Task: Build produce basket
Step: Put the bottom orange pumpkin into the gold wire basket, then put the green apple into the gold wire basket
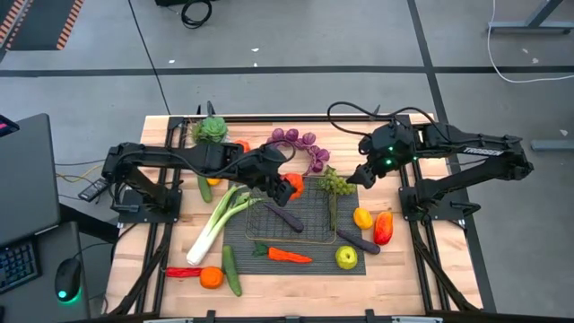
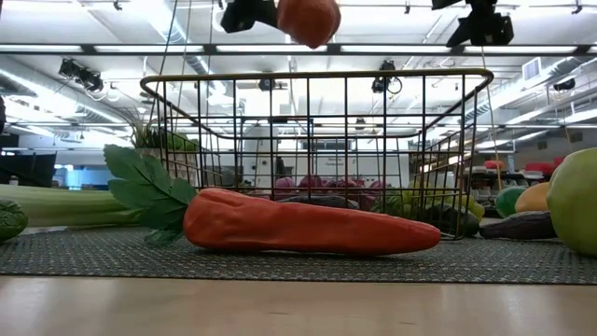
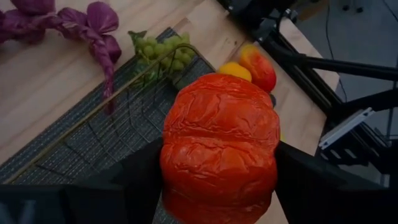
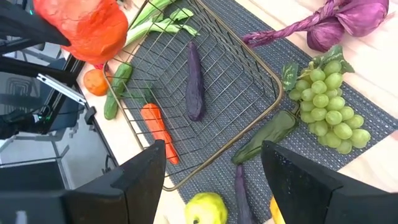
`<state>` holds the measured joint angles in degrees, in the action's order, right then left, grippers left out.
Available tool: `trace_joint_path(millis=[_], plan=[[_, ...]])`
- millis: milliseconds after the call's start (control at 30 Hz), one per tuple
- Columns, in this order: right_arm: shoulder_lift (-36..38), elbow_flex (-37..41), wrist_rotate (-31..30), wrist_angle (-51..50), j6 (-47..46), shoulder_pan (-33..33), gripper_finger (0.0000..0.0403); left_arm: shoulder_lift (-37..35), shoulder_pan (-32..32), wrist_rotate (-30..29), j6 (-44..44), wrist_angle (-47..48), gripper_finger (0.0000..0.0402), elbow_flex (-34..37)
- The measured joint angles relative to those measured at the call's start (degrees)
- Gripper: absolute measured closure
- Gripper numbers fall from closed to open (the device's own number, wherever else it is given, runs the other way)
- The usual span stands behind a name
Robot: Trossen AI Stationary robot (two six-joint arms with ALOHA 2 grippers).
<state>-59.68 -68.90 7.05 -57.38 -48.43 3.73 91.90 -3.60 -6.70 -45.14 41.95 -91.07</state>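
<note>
The left gripper [image 1: 289, 184] is clamped on a red-orange pepper [image 3: 219, 146] above the basket [image 1: 316, 235]. The right gripper [image 1: 360, 176] hovers near the green grapes [image 4: 328, 102], fingers apart.

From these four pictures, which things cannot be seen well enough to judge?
- Left gripper: fingertips hidden behind the red pepper it holds, left wrist view.
- Right gripper: finger bases cut by the bottom edge, right wrist view.
- Basket: its floor is hidden behind the carrot, low view.
</note>
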Motion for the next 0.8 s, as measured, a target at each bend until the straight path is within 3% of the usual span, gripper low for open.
trace_joint_path(millis=[267,533,800], plan=[[0.0,0.0,0.0,-0.2,2.7,0.0,0.0137,0.0,-0.2,1.5,-0.7,0.1,0.0133,0.0],[0.0,0.0,-0.1,-0.2,6.2,0.0,0.0137,0.0,-0.2,1.4,-1.7,0.1,0.0087,0.0],[0.0,0.0,-3.0,-0.2,8.2,1.1,0.0137,0.0,-0.6,2.0,-3.3,0.1,0.0083,0.0]])
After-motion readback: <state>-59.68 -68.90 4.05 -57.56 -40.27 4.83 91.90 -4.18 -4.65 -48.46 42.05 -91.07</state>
